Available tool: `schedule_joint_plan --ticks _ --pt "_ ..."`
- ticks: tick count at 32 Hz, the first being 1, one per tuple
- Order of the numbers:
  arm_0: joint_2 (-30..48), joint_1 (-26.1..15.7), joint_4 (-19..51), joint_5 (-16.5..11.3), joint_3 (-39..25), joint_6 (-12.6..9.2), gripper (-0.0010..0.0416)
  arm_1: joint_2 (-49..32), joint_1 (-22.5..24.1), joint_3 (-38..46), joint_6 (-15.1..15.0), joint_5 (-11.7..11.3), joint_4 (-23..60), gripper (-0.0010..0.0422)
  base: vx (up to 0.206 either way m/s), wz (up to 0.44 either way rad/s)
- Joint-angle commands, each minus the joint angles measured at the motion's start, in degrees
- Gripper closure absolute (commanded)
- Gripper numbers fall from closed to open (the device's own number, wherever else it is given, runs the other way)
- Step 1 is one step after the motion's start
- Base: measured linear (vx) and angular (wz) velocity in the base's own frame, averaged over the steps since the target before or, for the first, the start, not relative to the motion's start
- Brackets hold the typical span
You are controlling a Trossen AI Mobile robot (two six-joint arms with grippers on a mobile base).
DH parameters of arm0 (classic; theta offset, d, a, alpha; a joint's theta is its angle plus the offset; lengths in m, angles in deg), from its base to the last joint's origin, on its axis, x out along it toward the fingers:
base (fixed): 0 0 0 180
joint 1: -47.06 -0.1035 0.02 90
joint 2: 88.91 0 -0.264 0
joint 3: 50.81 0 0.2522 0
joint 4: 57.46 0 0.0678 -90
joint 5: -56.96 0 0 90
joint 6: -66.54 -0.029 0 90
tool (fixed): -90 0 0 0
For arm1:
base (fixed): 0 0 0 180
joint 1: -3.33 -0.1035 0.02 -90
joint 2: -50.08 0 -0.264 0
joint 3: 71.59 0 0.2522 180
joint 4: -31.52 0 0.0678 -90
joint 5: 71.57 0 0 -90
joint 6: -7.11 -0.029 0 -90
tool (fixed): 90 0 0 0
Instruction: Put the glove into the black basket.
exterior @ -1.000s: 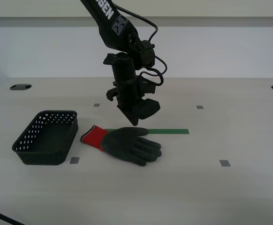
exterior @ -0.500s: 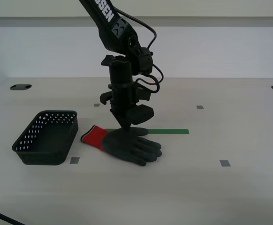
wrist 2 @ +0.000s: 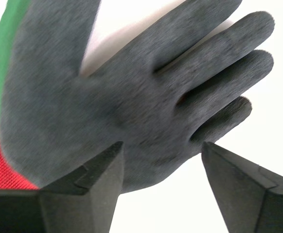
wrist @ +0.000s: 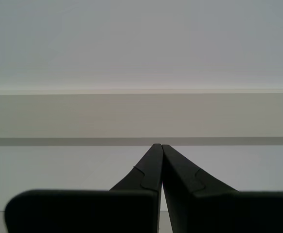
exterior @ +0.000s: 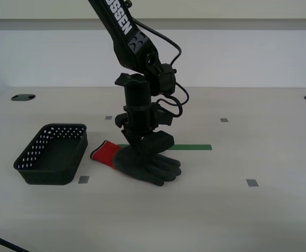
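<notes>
My second tool (exterior: 145, 143) spread over glove (exterior: 142, 161) on pale table (exterior: 237, 157), first tool (wrist: 158, 150) pressed together.

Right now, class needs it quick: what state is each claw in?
My first gripper: claw closed, holding nothing.
My second gripper: claw open over the glove, not gripping it yet.

white letters "SSEN" on arm (exterior: 122, 23)

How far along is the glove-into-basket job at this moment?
Done: my second claw is down at the dark grey rubbery glove with the red knit cuff, jaws open astride its palm. In hand: nothing gripped; the glove lies flat on the table. Left: close, lift, carry to the empty perforated black plastic basket and release. My first claw is shut, facing a wall.
</notes>
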Motion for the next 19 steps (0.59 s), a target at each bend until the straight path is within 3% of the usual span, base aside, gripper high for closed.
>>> schedule_joint_plan --ticks 1,4,8,15,19 --pt "0.0 0.0 -0.2 0.0 0.0 0.0 0.0405 0.0 1.3 -1.1 0.7 -3.7 -3.9 0.0156 0.000 0.000" --pt "0.0 0.0 -0.2 0.0 0.0 0.0 0.0405 0.0 2.2 -2.3 3.0 -6.9 -6.7 0.0134 0.000 0.000" --pt "0.0 0.0 -0.2 0.0 0.0 0.0 0.0405 0.0 2.2 -3.4 4.0 -9.4 -7.9 0.0133 0.000 0.000" --pt "0.0 0.0 -0.2 0.0 0.0 0.0 0.0405 0.0 2.1 -6.5 7.3 -9.4 -12.4 0.0133 0.000 0.000" --pt "0.0 0.0 -0.2 0.0 0.0 0.0 0.0405 -0.2 1.9 -7.0 7.3 -9.5 -13.6 0.0133 0.000 0.000"
